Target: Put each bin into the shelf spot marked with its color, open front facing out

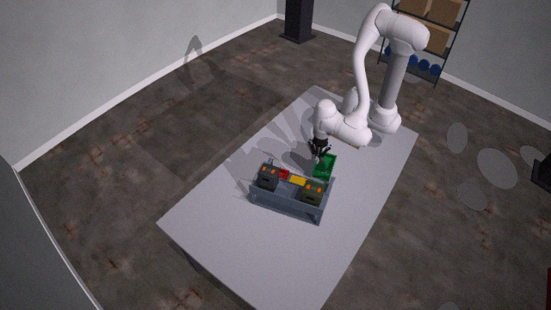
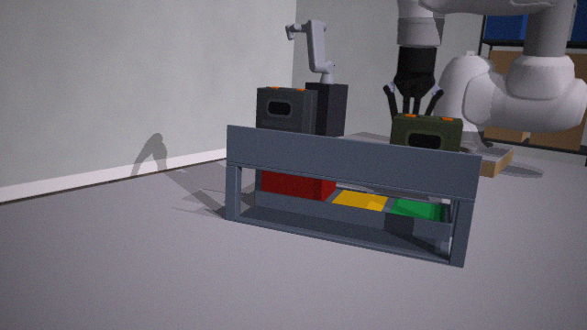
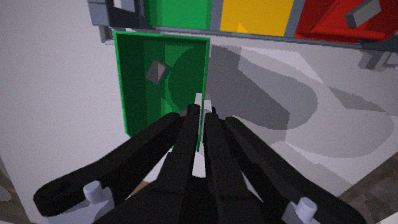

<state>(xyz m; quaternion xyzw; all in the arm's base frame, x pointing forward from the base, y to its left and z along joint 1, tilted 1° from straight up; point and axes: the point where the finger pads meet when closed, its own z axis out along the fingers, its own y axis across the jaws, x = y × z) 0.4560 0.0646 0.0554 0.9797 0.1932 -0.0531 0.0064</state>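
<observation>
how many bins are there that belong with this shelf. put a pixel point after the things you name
2 in view: a green bin (image 1: pixel 331 169) (image 3: pixel 120 85) on the table beside the shelf (image 1: pixel 286 206) (image 2: pixel 353 153), and a red bin (image 1: pixel 283 173) (image 2: pixel 293 184) inside it. Others may be hidden.

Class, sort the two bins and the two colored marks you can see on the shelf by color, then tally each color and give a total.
Red: 1 (red bin)
Yellow: 1 (yellow mark)
Green: 2 (green bin, green mark)
Total: 4
</observation>
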